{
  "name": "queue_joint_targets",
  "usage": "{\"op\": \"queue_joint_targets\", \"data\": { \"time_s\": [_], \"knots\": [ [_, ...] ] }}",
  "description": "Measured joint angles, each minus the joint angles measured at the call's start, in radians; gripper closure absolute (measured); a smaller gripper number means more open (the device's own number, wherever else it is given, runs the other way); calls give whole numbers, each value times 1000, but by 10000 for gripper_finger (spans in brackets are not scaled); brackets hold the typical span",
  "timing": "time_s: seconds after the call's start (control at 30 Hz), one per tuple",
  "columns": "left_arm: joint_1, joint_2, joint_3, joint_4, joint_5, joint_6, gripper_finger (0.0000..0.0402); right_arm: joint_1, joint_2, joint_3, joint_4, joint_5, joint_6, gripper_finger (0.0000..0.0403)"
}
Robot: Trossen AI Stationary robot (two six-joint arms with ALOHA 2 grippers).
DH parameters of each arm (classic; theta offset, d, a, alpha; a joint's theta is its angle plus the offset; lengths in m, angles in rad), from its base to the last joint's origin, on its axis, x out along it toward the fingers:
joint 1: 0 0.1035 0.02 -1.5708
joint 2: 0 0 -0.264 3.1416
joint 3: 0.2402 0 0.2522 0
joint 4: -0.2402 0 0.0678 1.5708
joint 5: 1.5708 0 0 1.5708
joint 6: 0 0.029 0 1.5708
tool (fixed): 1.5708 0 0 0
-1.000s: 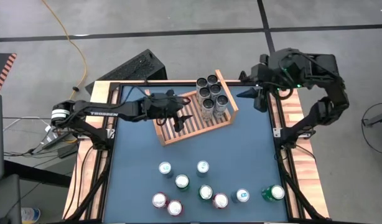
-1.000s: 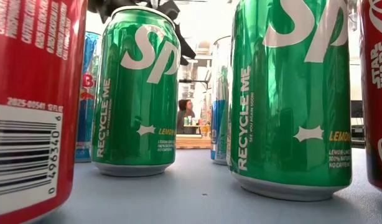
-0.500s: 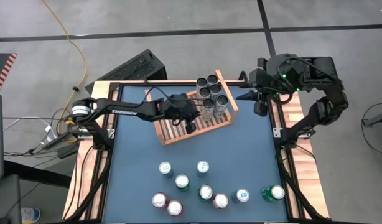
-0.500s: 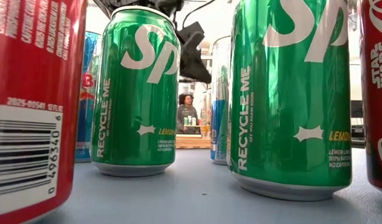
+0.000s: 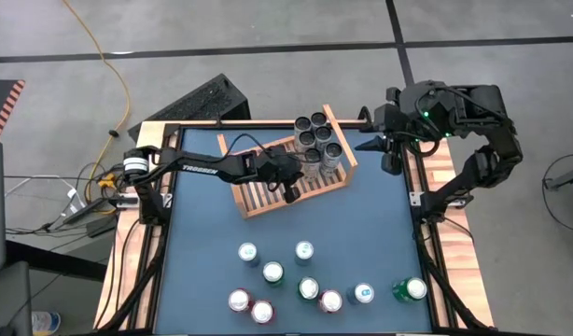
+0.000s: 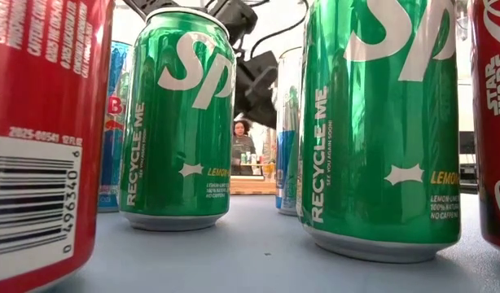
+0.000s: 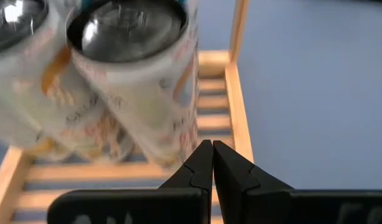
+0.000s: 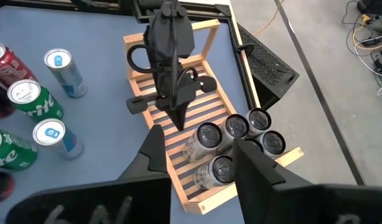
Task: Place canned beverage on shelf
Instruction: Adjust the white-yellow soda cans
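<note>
High view: left hand point(image 5: 292, 194) has shut empty over the shelf point(image 5: 258, 198), nearer the cans point(image 5: 316, 143).

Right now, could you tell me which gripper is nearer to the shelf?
The left gripper is nearer: shut, over the shelf beside the cans. The right gripper hangs off the shelf's side, by the table edge.

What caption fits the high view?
Left gripper, shut and empty, over the shelf beside six cans; right gripper waits at the table edge.
</note>
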Motion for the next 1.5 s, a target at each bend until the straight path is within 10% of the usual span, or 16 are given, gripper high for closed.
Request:
{"op": "queue_joint_targets", "data": {
  "time_s": [1.03,1.5],
  "knots": [
    [8,69,105,-112,-57,-15,401,42,0,0,-7,0,-2,297],
    [117,62,105,-100,-267,-53,401,43,0,0,-7,-1,15,297]
  ]
}}
